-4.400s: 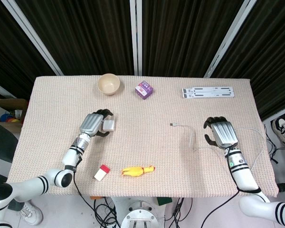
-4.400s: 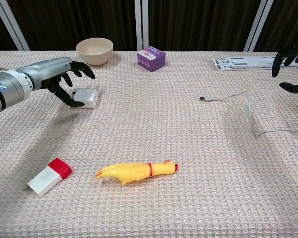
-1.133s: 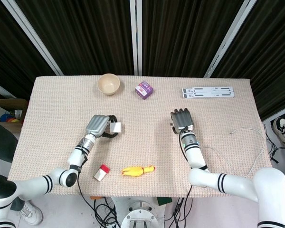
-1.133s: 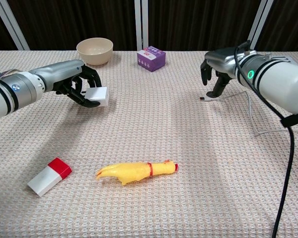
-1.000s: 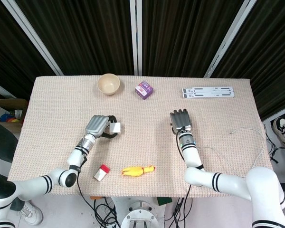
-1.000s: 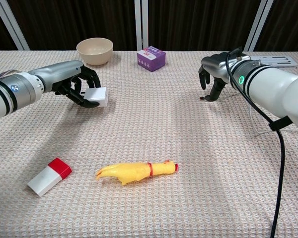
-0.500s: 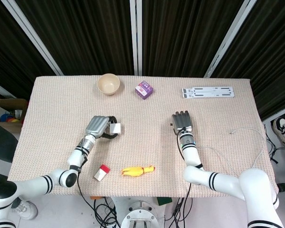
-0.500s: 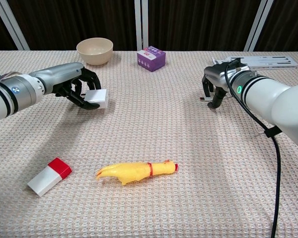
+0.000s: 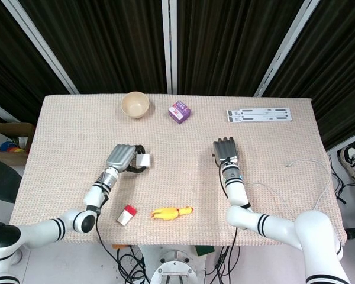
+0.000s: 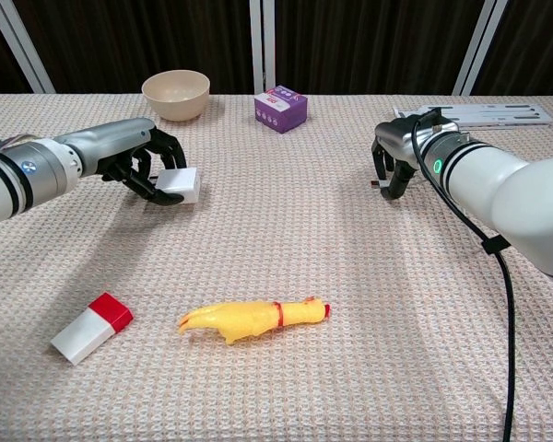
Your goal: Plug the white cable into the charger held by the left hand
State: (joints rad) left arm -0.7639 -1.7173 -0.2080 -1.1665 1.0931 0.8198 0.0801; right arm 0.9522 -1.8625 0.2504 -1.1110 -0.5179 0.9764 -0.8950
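Standing over the woven table cover [image 9: 65,136], I see at the near left a white block with a red end [image 10: 90,327] and, to its right, a yellow rubber chicken [image 10: 253,319] lying on its side. Further back on the left, the left hand [image 10: 138,157] has its dark fingers [image 10: 152,189] wrapped round the white charger [image 10: 180,183], gripping it just above the cloth; from overhead the charger [image 9: 143,160] sticks out at the right side of that hand [image 9: 122,158]. At the far edge sit a cream bowl [image 10: 176,94] and, to its right, a small purple box [image 10: 281,108]. Right of centre, the right hand [image 10: 398,155] is curled down with its fingertips [image 10: 388,191] pinching the plug end of the white cable [image 9: 312,177], the connector just showing by them in the chest view. The rest of that cable trails off to the right edge of the table in the overhead view. Plug and charger are well apart. A flat white stand [image 9: 259,115] lies at the far right.
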